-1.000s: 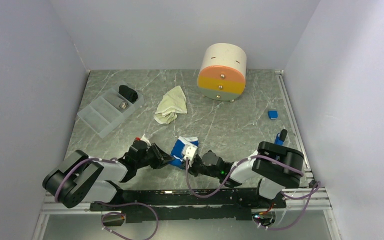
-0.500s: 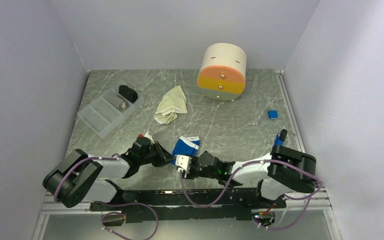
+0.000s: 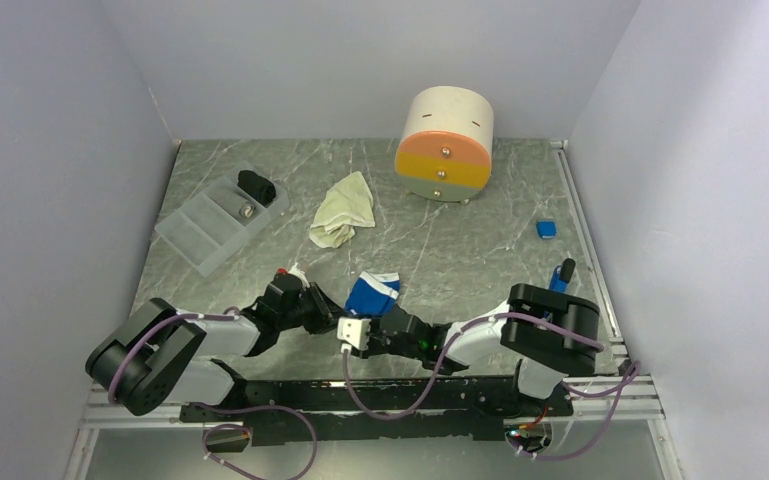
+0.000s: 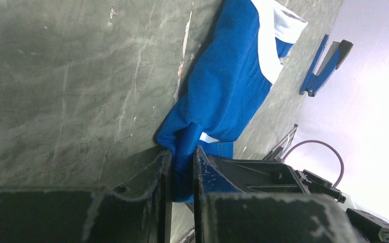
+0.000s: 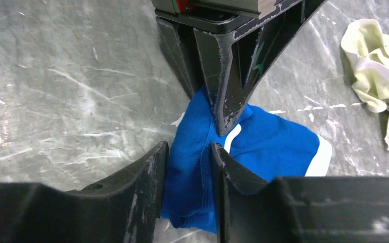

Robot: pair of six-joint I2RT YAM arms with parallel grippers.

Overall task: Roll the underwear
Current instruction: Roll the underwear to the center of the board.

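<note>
Pinching, left hand (image 4: pixel 180 154): clamped on blue underwear (image 4: pixel 227 86), near edge.
Straddling, right hand (image 5: pixel 188 152): either side of that cloth, touching; grip cannot be told.
Resting on table (image 5: pixel 55 76): cream underwear (image 5: pixel 379 76), apart.

blue underwear (image 3: pixel 373 292) – matt cloth; table (image 3: pixel 460 250) surf. – glossy, marbled

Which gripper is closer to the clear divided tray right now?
Left, narrowly. The left gripper pinches the near corner of the blue underwear from the side facing the tray; the right gripper straddles that same corner just beyond it, slightly farther away.
</note>
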